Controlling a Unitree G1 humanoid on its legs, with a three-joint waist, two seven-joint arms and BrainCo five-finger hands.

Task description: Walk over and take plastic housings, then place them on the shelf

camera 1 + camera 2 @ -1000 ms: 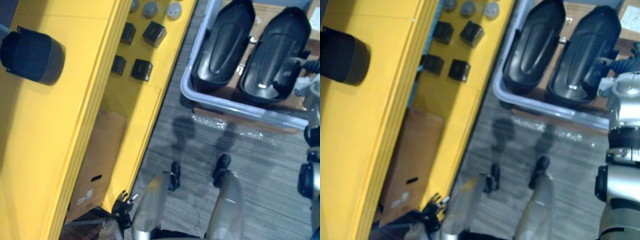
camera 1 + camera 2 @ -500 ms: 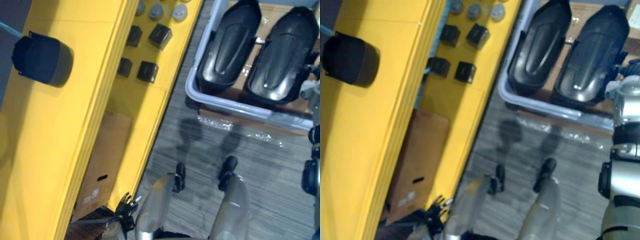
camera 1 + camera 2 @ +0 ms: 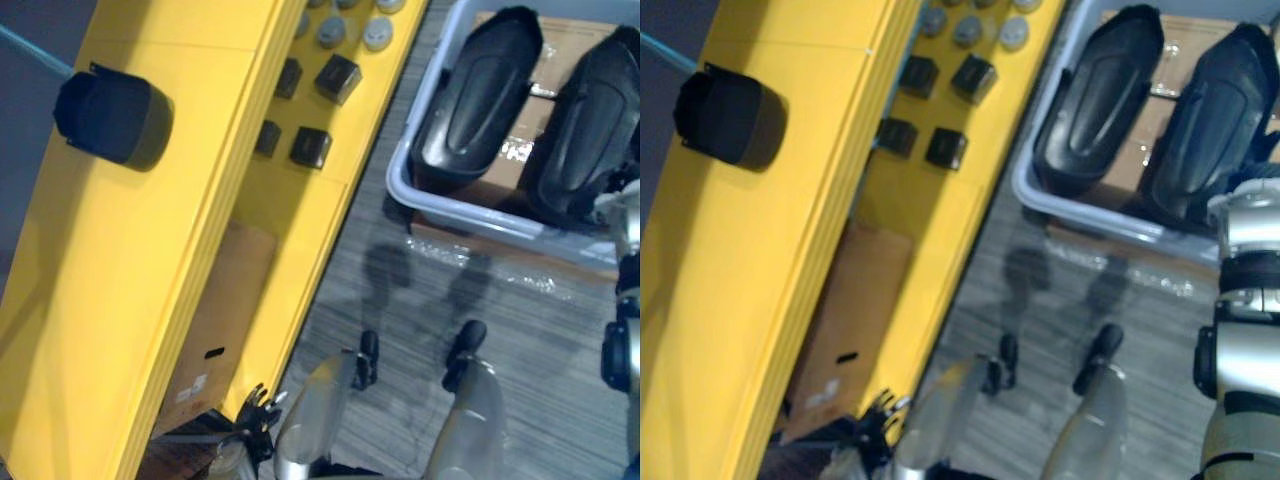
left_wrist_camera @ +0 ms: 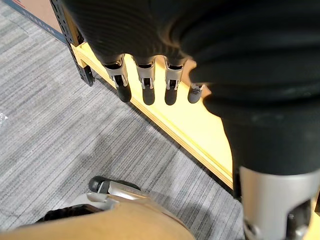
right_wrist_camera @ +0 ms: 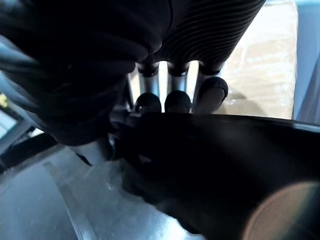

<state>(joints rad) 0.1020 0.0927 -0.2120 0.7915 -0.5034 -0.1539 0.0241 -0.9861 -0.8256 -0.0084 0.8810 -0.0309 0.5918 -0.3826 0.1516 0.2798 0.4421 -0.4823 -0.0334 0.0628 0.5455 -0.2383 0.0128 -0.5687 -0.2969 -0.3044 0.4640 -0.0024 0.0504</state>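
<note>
right housing (image 3: pixel 590 130) and left housing (image 3: pixel 475 100), both long and black, lay side by side in the grey bin (image 3: pixel 455 205) on the floor, far right. r hand (image 5: pixel 172 85) was at the right housing's near end w/ fingers closing on its rim; thumb hidden. so the part lay just ahead of the fingers, its long axis running away from the hand, near-left to far-right. left housing lay parallel. l hand (image 4: pixel 146 87) hung relaxed, holding nothing, by the foot of the yellow shelf (image 3: pixel 120 260), well apart from the bin, so r arm was much nearer. shelved housing (image 3: pixel 110 118) sat on the shelf top, far left.
</note>
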